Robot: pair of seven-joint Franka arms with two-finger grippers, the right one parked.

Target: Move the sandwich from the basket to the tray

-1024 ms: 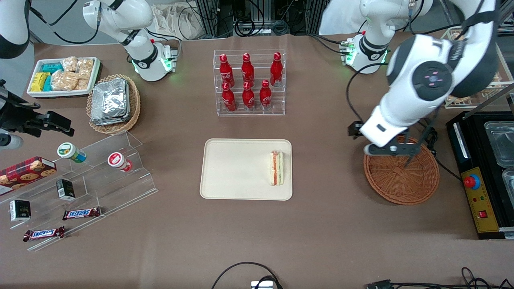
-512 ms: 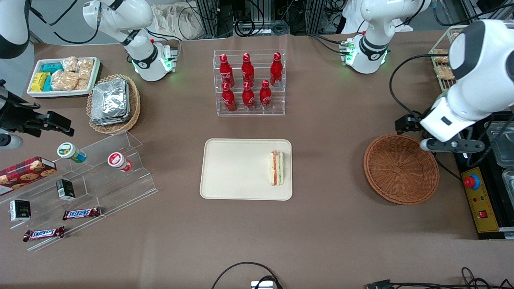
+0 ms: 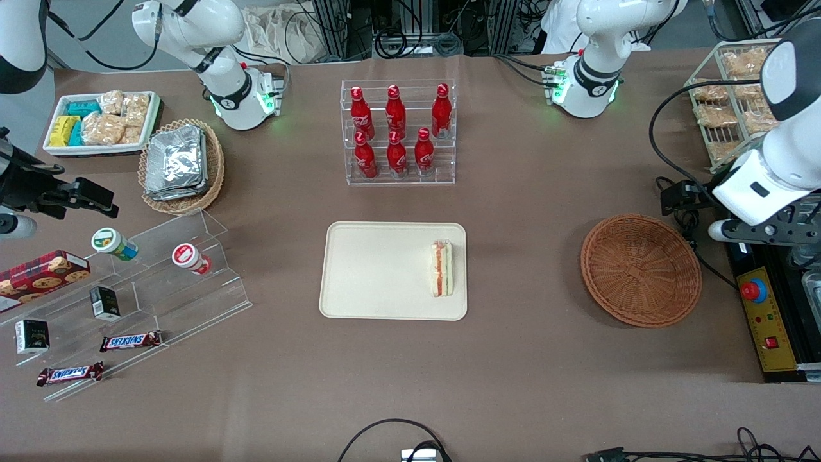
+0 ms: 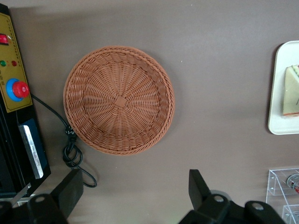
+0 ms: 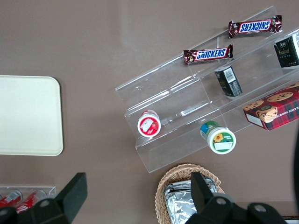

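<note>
A high front camera faces me across the tabletop (image 3: 526, 359); my wrist camera looks straight down, sharing the basket (image 3: 640, 270) (image 4: 118, 100).

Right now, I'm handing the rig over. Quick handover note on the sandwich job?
Gripper: open and empty, up above the table at the working arm's end, just off the basket's rim.
Sandwich: lying on the tray, at the tray's end nearest the basket, inside the rim.
Basket: nothing in it.
Done: the sandwich is out of the basket and on the tray, released.
Left: nothing for the transfer itself; probably just park the working arm.
</note>
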